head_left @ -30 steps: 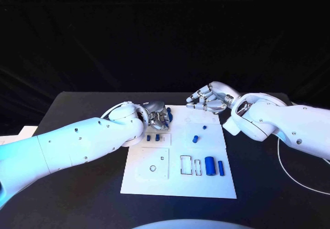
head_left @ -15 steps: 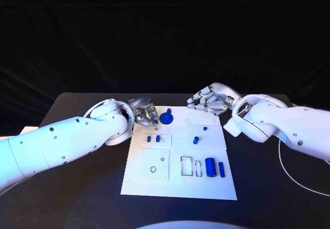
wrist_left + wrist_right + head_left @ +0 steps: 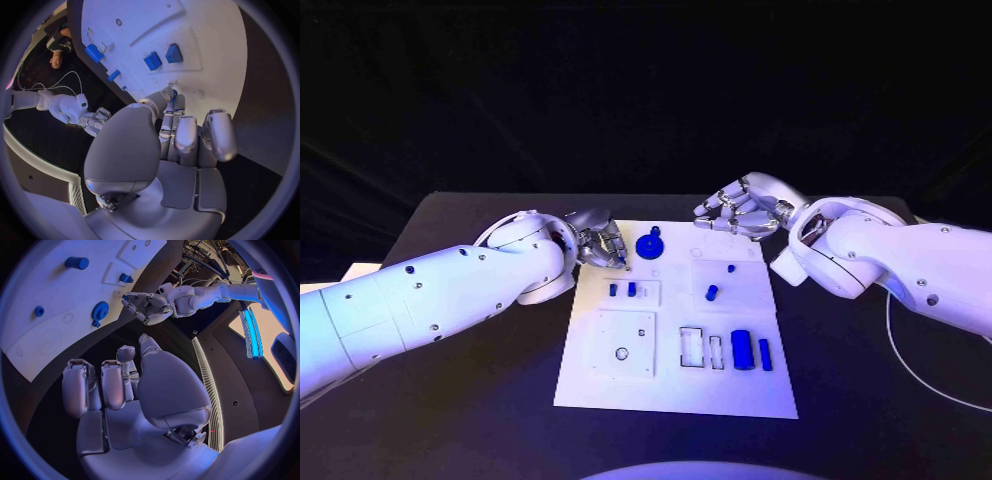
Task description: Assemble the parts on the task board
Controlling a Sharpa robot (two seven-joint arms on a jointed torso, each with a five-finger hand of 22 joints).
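1. White and flat, the rectangular task board point(image 3: 678, 385) lies in the middle of the black table point(image 3: 459, 420), with both hands at its far end.

2. Left hand, silver and many-fingered point(image 3: 597, 240): its fingers are curled inward with a small blue part visible between them, hanging over the board's far left corner. The left wrist view shows the fingertips point(image 3: 170, 96) bunched close around a bit of blue, so I judge the part held.

3. Blue gear-shaped part with a small upright stem point(image 3: 651, 243): it sits on the board just beyond the left fingertips, apart from them, apparently seated at its station. The right wrist view shows its toothed disc point(image 3: 99, 311) lying flat, which suggests it is placed rather than dropped loose.

4. Right hand, also silver point(image 3: 738, 214): its fingers are folded in on nothing, off the board's far right corner over the table, likely parked out of the way while the left hand works.

5. Two small blue blocks point(image 3: 620, 290) stand side by side nearer the robot than the left fingers, in a raised square section.

6. Short blue peg point(image 3: 711, 293) lies loose mid-board; the blue cylinder point(image 3: 740, 349) and thin blue bar point(image 3: 764, 353) rest beside empty rectangular slots, probably waiting to be fitted.
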